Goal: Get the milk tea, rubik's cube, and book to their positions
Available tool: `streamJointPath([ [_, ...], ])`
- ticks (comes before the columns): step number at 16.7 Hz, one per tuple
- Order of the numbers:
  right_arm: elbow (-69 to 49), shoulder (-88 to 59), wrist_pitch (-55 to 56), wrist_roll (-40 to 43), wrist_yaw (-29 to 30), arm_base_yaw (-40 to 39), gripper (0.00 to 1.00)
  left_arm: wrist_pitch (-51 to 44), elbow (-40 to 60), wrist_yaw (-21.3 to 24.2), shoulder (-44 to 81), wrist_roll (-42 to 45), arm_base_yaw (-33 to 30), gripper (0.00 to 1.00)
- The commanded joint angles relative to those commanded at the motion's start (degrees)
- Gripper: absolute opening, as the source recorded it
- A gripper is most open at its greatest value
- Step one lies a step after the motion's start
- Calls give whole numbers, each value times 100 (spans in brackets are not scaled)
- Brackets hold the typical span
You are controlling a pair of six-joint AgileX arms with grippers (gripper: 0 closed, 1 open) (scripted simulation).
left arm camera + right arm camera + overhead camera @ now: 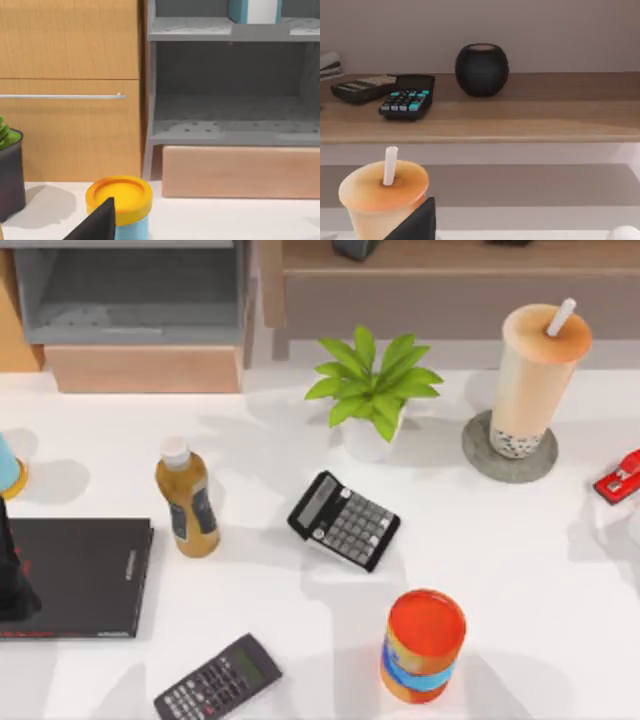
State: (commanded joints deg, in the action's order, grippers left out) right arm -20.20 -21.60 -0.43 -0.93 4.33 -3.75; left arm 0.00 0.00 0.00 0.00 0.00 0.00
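Milk tea (537, 375) upright at two o'clock on the table (500, 570), seated squarely on a round grey coaster (480, 455), white straw (561, 317) poking up through the orange-tan lid. Same cup close up in the right wrist view (382, 197), straw tilted slightly. Behind it there, a wooden shelf (520, 120) carrying a dark round speaker (481, 68), a black calculator with teal keys (406, 102) and another flat dark device (362, 87). Teal-blue book (253, 10) standing on the upper level of the grey shelf unit (230, 132) in the left wrist view, white pages facing out.

Moving outward: potted green plant (372, 390) at twelve o'clock, just beside the coaster. Black calculator (343, 520) dead centre, tilted. Amber bottle (187, 498) with white cap at nine-thirty, standing. Orange-and-blue can (423, 645) upright at five o'clock. Second calculator (218, 680) at seven o'clock. Flat black book (80, 575) at eight o'clock, with the left arm (12, 575) over its left end. Red object (620, 477) at three o'clock, cut off by the edge. Yellow-lidded blue jar (120, 202) near the left gripper (97, 222); jaw opening: cannot tell. Right gripper (417, 222) well short of the milk tea; grip state likewise cannot tell.
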Motion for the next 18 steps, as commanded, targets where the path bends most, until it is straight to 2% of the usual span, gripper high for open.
streamJointPath([
  [3, 1178, 1247, -7, 35, -234, 203, 100, 0, 0, 0, 0, 0, 0, 100],
  [6, 1850, 1972, 26, 77, -390, 338, 100, 0, 0, 0, 0, 0, 0, 100],
  [14, 2020, 2159, 43, 93, -433, 376, 100, 31, 59, -8, 62, -1, -10, 100],
  [18, 2020, 2159, 43, 93, -433, 376, 100, 415, 798, -106, 912, -7, -130, 100],
])
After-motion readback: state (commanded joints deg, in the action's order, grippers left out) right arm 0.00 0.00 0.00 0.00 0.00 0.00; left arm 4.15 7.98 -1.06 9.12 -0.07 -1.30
